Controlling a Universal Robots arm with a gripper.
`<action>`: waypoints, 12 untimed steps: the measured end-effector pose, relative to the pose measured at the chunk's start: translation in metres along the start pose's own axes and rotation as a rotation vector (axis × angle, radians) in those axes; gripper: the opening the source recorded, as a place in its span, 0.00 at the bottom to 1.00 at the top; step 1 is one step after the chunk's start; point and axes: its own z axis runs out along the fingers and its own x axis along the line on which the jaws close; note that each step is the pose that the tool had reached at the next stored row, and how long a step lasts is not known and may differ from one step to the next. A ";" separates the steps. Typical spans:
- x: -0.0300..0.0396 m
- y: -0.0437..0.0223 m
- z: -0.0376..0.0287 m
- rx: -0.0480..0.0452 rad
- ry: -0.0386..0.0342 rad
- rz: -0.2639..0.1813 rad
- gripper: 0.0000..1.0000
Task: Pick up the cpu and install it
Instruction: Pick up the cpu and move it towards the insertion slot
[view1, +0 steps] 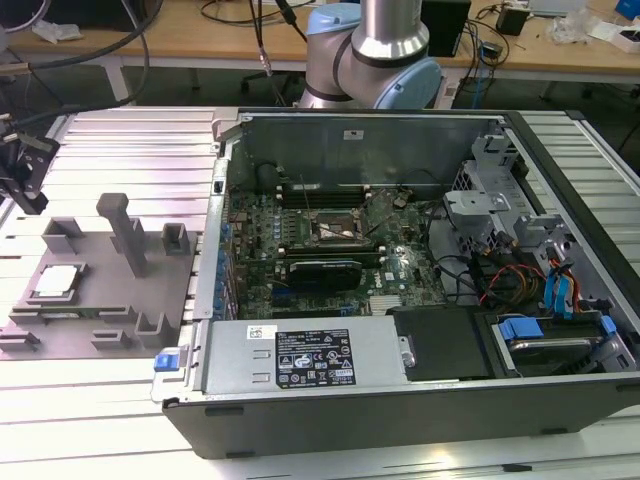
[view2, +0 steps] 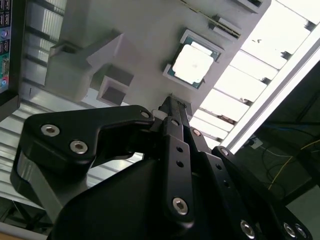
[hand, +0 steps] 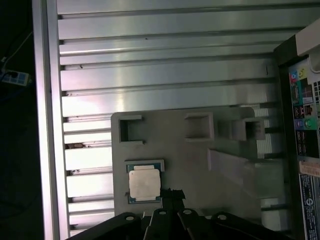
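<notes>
Hovering hand (view2: 172, 102): I see it above the fixture plate (view2: 145, 45)
cpu (view2: 194, 64): seated in its plate recess, untouched
fingers (view2: 172, 122): closed together, empty

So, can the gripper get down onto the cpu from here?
Probably yes: the cpu lies uncovered on the grey fixture plate, and the gripper hangs above, just beside it.
</notes>
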 end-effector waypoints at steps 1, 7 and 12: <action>0.0006 0.0003 0.0011 0.0000 0.0000 0.000 0.11; 0.0026 0.0007 0.0135 0.0006 0.0032 0.000 0.11; 0.0055 -0.0001 0.0254 0.0022 0.0089 0.000 0.11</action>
